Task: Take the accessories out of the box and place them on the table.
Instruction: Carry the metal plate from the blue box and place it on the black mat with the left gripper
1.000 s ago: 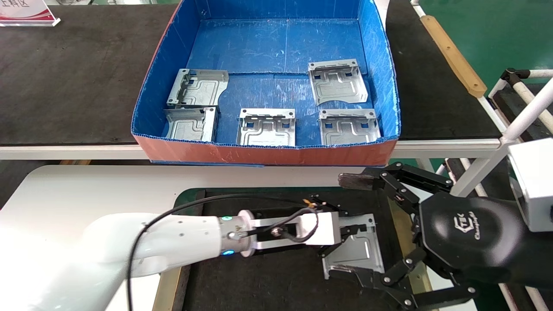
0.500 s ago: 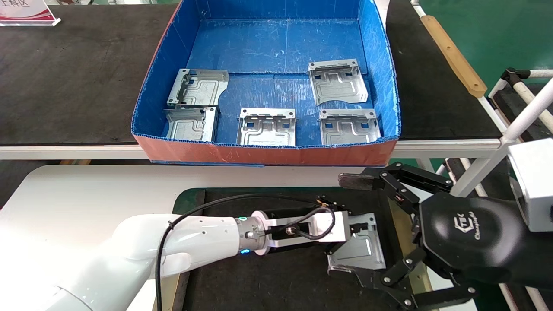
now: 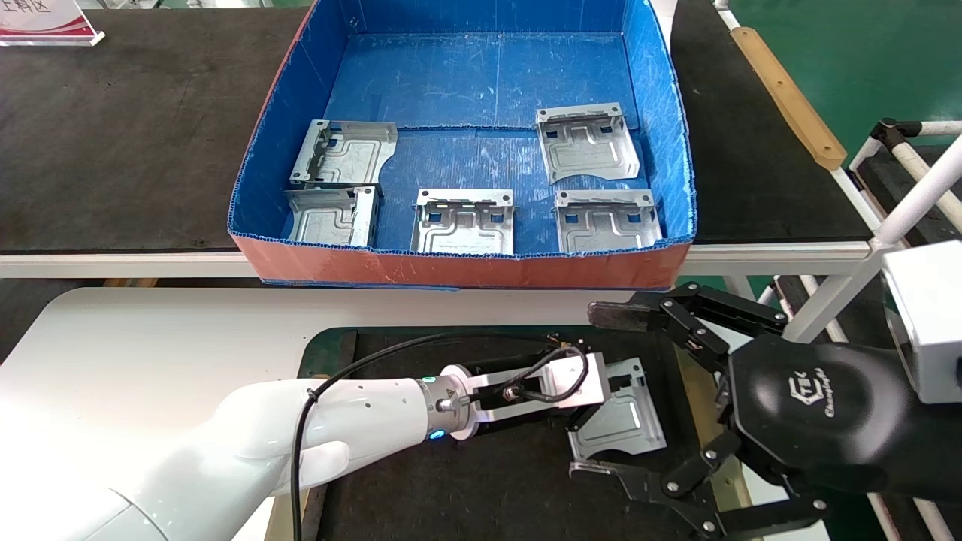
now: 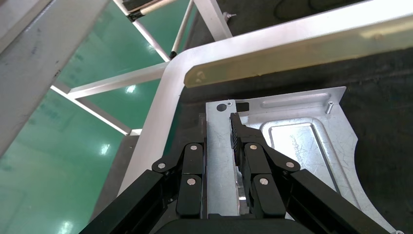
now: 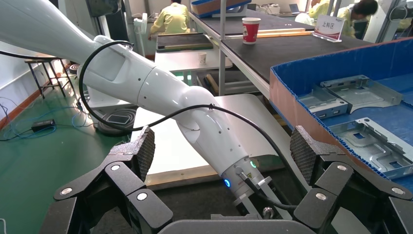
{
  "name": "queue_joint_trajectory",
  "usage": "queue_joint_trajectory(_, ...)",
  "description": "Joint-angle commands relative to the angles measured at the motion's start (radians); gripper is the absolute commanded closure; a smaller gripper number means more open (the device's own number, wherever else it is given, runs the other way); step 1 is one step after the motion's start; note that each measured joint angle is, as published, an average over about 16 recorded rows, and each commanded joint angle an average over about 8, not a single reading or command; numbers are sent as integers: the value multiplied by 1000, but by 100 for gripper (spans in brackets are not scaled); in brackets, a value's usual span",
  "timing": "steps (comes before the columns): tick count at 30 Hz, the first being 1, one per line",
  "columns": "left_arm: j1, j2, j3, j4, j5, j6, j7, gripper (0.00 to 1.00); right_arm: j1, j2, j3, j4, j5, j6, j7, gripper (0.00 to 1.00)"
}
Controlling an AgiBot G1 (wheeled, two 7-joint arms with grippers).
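Observation:
My left gripper (image 3: 590, 413) is shut on the upright edge flange of a silver bracket (image 3: 627, 430), at the right end of the table's black mat (image 3: 451, 481). I cannot tell whether the bracket touches the mat. In the left wrist view the jaws (image 4: 219, 124) pinch the flange and the bracket's plate (image 4: 302, 141) lies flat beside them. My right gripper (image 3: 601, 392) is wide open and empty, its fingers either side of that bracket without touching it; it also shows in its own wrist view (image 5: 224, 146). The blue box (image 3: 451, 269) holds several brackets (image 3: 464, 222).
The box stands on a black-topped bench with a white rim (image 3: 113, 263) behind the white table (image 3: 150, 330). A white tube frame (image 3: 902, 203) stands at the right and a tan strip (image 3: 789, 98) lies at the far right. A sign (image 3: 45, 22) is at the far left.
My left arm has reached a little farther right and away from me, and the held bracket has shifted and turned slightly with it. The right gripper has not moved.

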Motion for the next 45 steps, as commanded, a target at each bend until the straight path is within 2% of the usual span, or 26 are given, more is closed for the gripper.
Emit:
queue_joint_trajectory(1, -3, 0, 26, -4, -30, -21, -5, 100, 0, 0, 0, 0, 0, 0, 0, 0)
queue_joint_trajectory(17, -33, -1, 169, -35, -184, -72, 58, 100, 0, 0, 0, 0, 0, 0, 0, 0)
queue_joint_trajectory(40, -44, -3, 258, -38, -334, -109, 129, 100, 0, 0, 0, 0, 0, 0, 0, 0)
queue_joint_trajectory(41, -44, -3, 260, -39, -339, -110, 129, 97, 0, 0, 0, 0, 0, 0, 0, 0)
queue_joint_trajectory(45, -41, -3, 272, -42, -358, -111, 125, 47, 0, 0, 0, 0, 0, 0, 0, 0)
